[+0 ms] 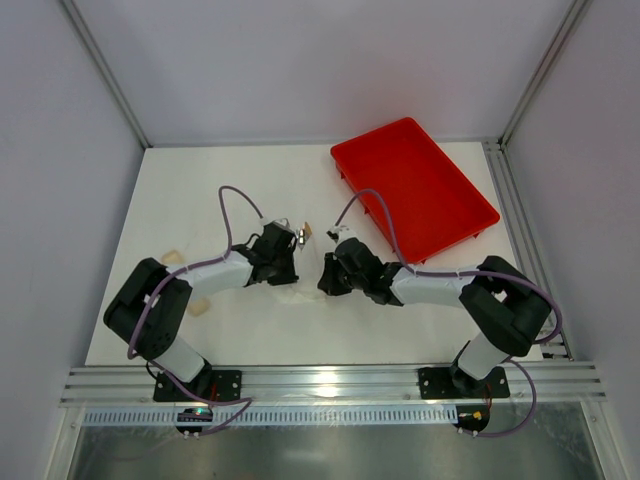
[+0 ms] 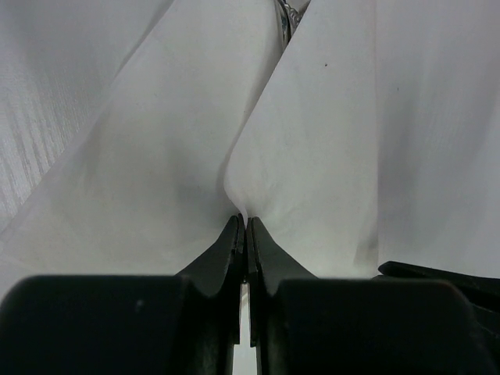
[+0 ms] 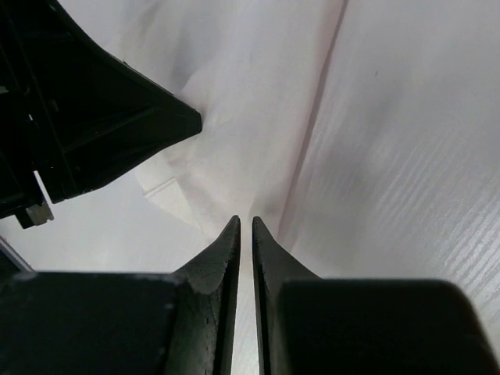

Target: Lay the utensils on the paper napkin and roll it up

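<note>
The paper napkin (image 1: 304, 291) lies bunched at the table's middle, between my two grippers. My left gripper (image 1: 287, 266) is shut on a raised fold of the napkin (image 2: 312, 156), the white sheet pinched right at its tips (image 2: 244, 221). Shiny ends of the utensils (image 1: 300, 234) poke out behind the grippers, and a bit of metal (image 2: 286, 14) shows at the top of the left wrist view. My right gripper (image 1: 329, 277) has its jaws drawn in to a thin slit on a crease of the napkin (image 3: 258, 117) at its tips (image 3: 243, 221). The left gripper's black body (image 3: 94, 117) sits close by.
A red tray (image 1: 415, 185) lies at the back right, tilted, its near corner close to the right arm. Two small tan pieces (image 1: 172, 258) (image 1: 200, 306) rest on the table beside the left arm. The right gripper's black edge (image 2: 437, 273) shows low right in the left wrist view.
</note>
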